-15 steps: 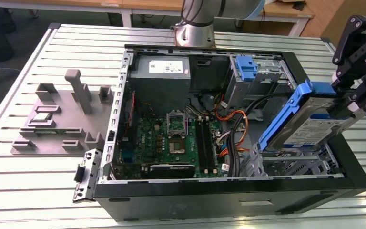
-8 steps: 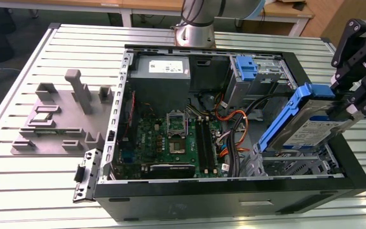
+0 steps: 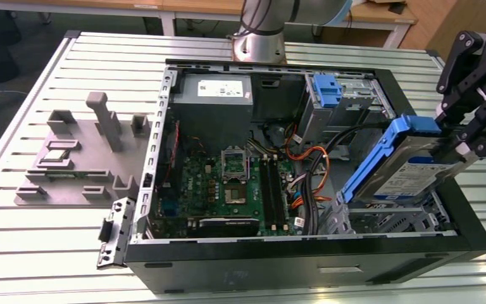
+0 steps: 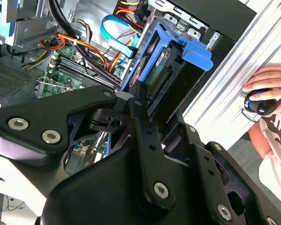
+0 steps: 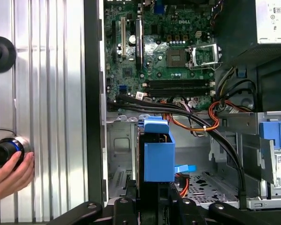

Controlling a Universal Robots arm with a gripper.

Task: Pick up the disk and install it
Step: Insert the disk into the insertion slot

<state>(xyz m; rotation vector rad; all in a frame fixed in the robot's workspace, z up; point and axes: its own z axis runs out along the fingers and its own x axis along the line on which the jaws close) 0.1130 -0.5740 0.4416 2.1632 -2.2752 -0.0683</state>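
While it hangs tilted over the open computer case (image 3: 311,252), at the exterior view's right end, the disk (image 3: 404,166) sits clamped edge-on between the closed fingers of the gripper (image 3: 452,147), its blue bracket end uppermost.

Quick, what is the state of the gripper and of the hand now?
Gripper: shut on the disk, which is tilted.
Person's hand: resting on a round knob.

Cables (image 5: 150,107) skirt the drive bay (image 5: 118,164) — floor open.

the power supply label (image 3: 223,89) carries no legible print.
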